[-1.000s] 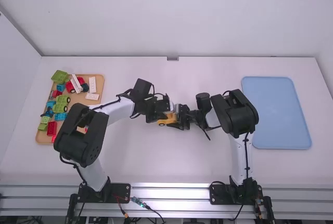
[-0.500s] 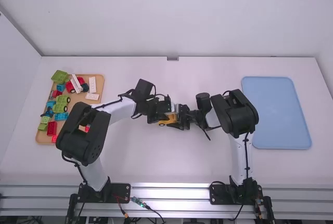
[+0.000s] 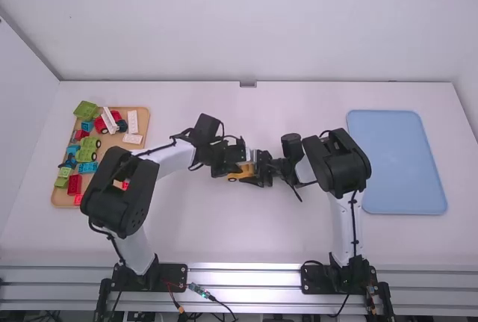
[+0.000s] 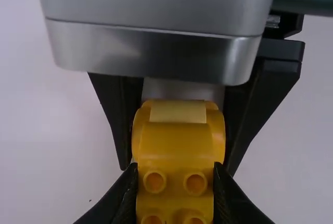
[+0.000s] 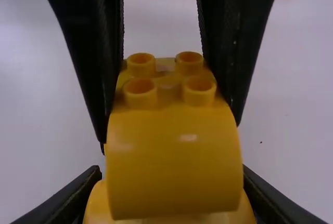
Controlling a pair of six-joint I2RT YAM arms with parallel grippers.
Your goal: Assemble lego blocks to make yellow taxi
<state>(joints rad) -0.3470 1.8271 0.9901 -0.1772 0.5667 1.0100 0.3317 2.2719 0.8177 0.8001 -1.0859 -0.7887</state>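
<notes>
On the white table (image 3: 246, 240), toward the left — a tan tray (image 3: 113, 141) of toy bricks: a green wheeled block (image 3: 88, 150), a blue brick (image 3: 87, 167) beside it, a red brick (image 3: 75, 184), a white brick (image 3: 133, 122), and a white bar (image 3: 110, 119) slanted across a red wheeled block (image 3: 99, 124). Toward the right, well apart — a light-blue round-cornered tray (image 3: 396, 161). At the back edge, a small grey bracket (image 3: 248, 84).

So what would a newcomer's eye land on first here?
Probably the yellow toy car near the middle of the table, gripped between the left claw and the right claw. Next, the wooden tray of bright bricks on the table's left side, then the big pale-blue tray on the right.
</notes>
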